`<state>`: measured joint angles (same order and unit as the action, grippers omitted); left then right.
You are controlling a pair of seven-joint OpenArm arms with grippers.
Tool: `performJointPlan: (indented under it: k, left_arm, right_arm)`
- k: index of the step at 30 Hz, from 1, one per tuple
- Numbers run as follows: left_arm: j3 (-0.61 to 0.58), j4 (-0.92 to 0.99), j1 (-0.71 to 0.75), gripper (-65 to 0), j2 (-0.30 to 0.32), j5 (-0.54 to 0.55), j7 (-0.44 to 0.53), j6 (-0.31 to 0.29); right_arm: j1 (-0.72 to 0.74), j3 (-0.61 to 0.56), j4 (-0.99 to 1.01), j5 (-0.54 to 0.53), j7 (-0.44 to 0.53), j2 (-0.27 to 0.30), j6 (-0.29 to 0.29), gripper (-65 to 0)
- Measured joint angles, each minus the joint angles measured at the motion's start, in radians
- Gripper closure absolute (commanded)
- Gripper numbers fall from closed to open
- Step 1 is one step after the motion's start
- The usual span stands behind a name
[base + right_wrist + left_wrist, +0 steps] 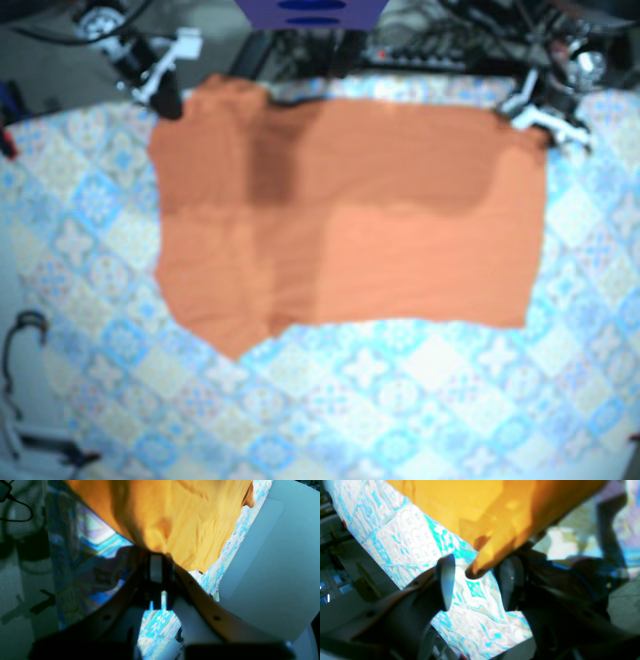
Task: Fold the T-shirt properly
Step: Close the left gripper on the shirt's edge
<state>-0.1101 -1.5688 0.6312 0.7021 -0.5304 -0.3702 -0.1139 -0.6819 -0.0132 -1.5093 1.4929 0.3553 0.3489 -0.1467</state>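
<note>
The orange T-shirt lies spread across the far half of the patterned tablecloth, with a shadow darkening its far part. My right gripper is at the shirt's far left corner. In the right wrist view its fingers stand close together on the edge of the orange cloth, which drapes away from them. My left gripper is at the far right corner. In the left wrist view it is open, and a tip of the shirt hangs loose between the two pads.
Cables and gear crowd the far table edge behind the shirt. A black cable loop lies at the near left. A pale flat panel fills the right of the right wrist view. Bare tablecloth stretches in front of the shirt.
</note>
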Motion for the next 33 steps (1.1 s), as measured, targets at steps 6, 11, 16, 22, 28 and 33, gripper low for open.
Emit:
performJointPlan:
  k: [6, 11, 16, 22, 28, 33]
  left_arm:
    - [-0.008, 0.003, 0.003, -28.1, 0.001, 0.002, 0.000, -0.019]
    - [-0.008, 0.003, 0.003, -22.5, 0.002, 0.003, 0.000, -0.019]
    - [-0.008, 0.003, 0.003, 0.0, -0.003, 0.003, 0.000, -0.018]
    - [-0.008, 0.003, 0.003, 0.0, -0.004, 0.001, 0.000, -0.018]
    - [-0.008, 0.002, 0.009, 0.0, -0.004, 0.001, 0.004, -0.018]
    - [-0.005, 0.000, 0.033, 0.0, 0.000, 0.005, 0.007, -0.017]
  right_arm:
    - [0.000, 0.000, 0.000, 0.000, 0.000, 0.000, 0.000, 0.0]
    - [0.000, 0.000, 0.000, 0.000, 0.000, 0.000, 0.000, 0.0]
    - [0.000, 0.000, 0.001, 0.000, 0.000, 0.000, 0.000, 0.0]
    - [0.000, 0.000, 0.002, 0.000, 0.000, 0.000, 0.000, 0.0]
    - [0.000, 0.000, 0.001, 0.000, 0.000, 0.000, 0.000, 0.0]
    - [-0.013, 0.006, -0.005, -0.001, -0.002, 0.002, -0.003, 0.0]
